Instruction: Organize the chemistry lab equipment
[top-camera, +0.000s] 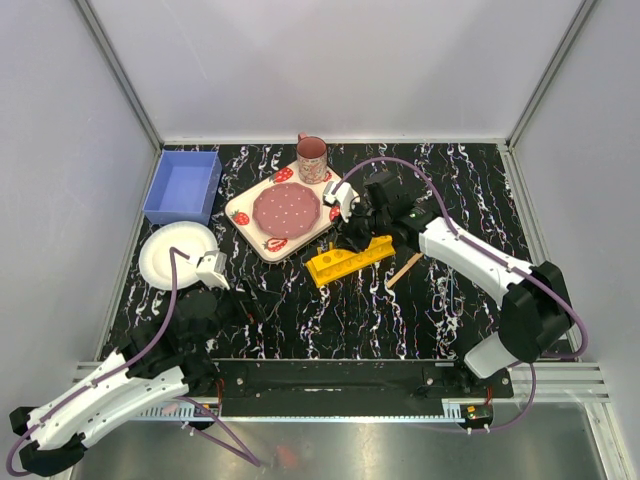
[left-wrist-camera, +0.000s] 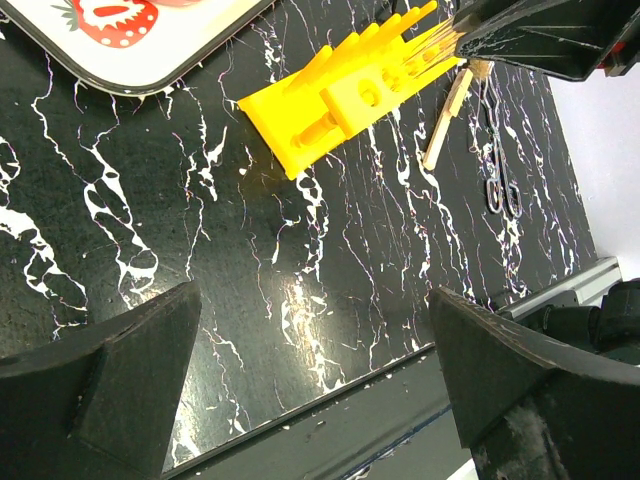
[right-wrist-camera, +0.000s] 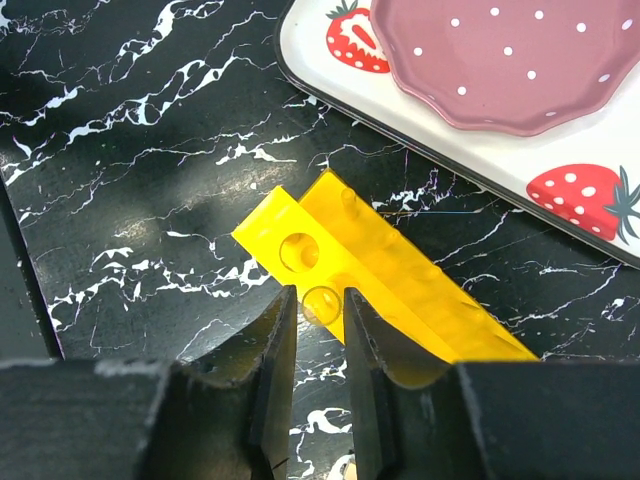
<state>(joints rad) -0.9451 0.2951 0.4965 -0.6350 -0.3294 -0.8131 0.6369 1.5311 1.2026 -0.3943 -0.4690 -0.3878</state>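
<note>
The yellow test-tube rack (top-camera: 348, 260) lies on the dark marbled table, right of the strawberry plate. It also shows in the left wrist view (left-wrist-camera: 330, 105) and the right wrist view (right-wrist-camera: 400, 270). My right gripper (top-camera: 358, 232) hangs over the rack's right end, shut on a thin clear tube (right-wrist-camera: 321, 304) held end-on just beside a rack hole (right-wrist-camera: 299, 251). The wooden brush handle (top-camera: 405, 268) and slim metal tools (left-wrist-camera: 497, 180) lie right of the rack. My left gripper (left-wrist-camera: 312, 295) is open and empty, over the table's front left.
A strawberry-patterned plate (top-camera: 262, 238) with a pink mug (top-camera: 311, 158) behind it stands at centre back. A blue bin (top-camera: 183, 186) and a white paper plate (top-camera: 175, 250) are at the left. The table's front rail (left-wrist-camera: 330, 400) runs under my left gripper.
</note>
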